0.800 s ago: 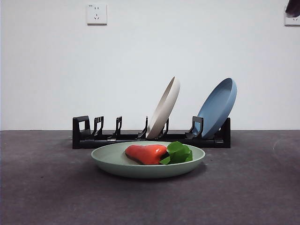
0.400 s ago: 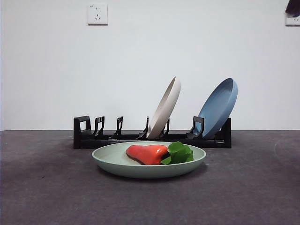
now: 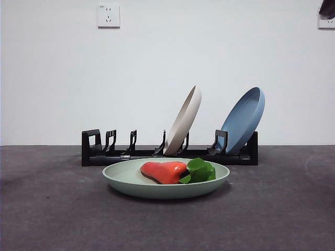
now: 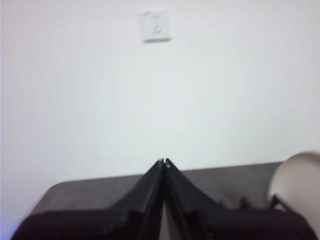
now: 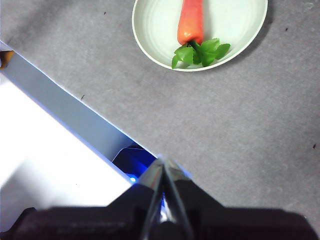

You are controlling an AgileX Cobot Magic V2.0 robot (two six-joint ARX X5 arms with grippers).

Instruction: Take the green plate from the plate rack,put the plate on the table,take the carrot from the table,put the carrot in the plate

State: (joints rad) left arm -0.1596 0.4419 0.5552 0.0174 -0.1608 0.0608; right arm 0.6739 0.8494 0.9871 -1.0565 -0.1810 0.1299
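Note:
The green plate (image 3: pixel 125 180) lies flat on the table (image 3: pixel 52 209) in front of the plate rack (image 3: pixel 104 151). The carrot (image 3: pixel 163 171) lies in the plate, its green top (image 3: pixel 201 170) to the right. The right wrist view shows the plate (image 5: pixel 155 25) with the carrot (image 5: pixel 191 22) in it from above. My right gripper (image 5: pixel 164 162) is shut and empty, high above the table and well away from the plate. My left gripper (image 4: pixel 163 161) is shut and empty, raised and facing the wall. In the front view a black tip (image 3: pixel 327 8) shows at the top right corner.
A cream-white plate (image 3: pixel 183 120) and a blue plate (image 3: pixel 243 119) lean in the rack's right slots; its left slots hold nothing. The cream plate's edge shows in the left wrist view (image 4: pixel 297 180). The table's edge (image 5: pixel 65 110) with a white floor beyond shows in the right wrist view.

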